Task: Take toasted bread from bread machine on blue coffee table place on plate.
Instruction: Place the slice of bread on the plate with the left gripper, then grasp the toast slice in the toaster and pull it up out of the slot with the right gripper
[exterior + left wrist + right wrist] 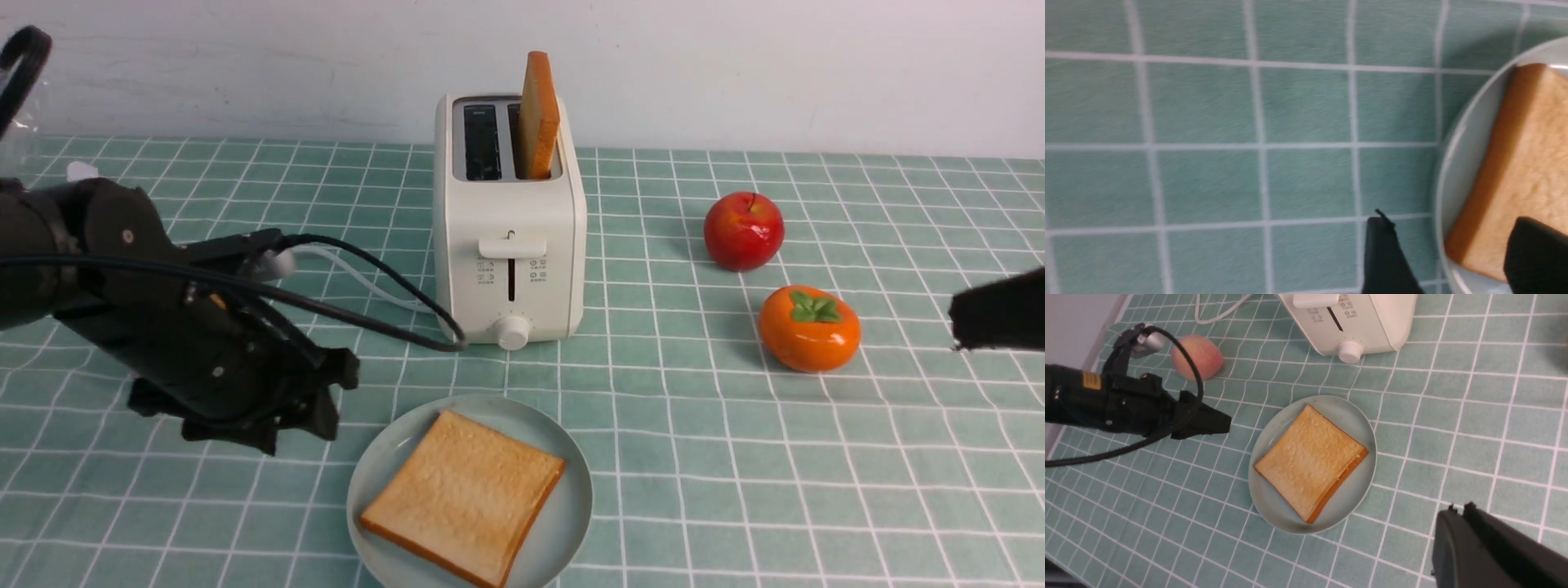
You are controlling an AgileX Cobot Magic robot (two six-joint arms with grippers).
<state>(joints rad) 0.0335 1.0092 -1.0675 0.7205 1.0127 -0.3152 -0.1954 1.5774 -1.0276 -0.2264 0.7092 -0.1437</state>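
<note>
Cream-white and boxy, the toaster (510,220) stands upright on a counter (694,490) covered by a teal-green cloth with a white grid. One slice of toast (540,118) projects well above its right-hand slot as seen in the front view, leaning slightly; the left-hand slot (482,143) shows dark and without bread. The front of the housing carries a lever (512,248), small printed icons and a round knob (513,332); a pale cord (367,282) runs over the cloth on the robot's left side of the housing. Nearer the robot, a round, pale blue-green plate (571,523) bears a second slice (465,494), which lies flat and turned at an angle to the grid, its darker crust visible along the edges. The left gripper (326,394) hangs above the cloth beside the plate, on the robot's left; its fingers are apart, with nothing between them. The right gripper (1459,510) has its fingers together at the tips and holds nothing; in the front view only a dark, blurred part of it appears at the border. A red apple (744,231) and an orange persimmon (810,328) with green leaves rest near each other on the robot's right of the toaster. A pinkish, rounded fruit (1197,357), its kind unclear, is visible beyond the left arm in the right wrist view.
</note>
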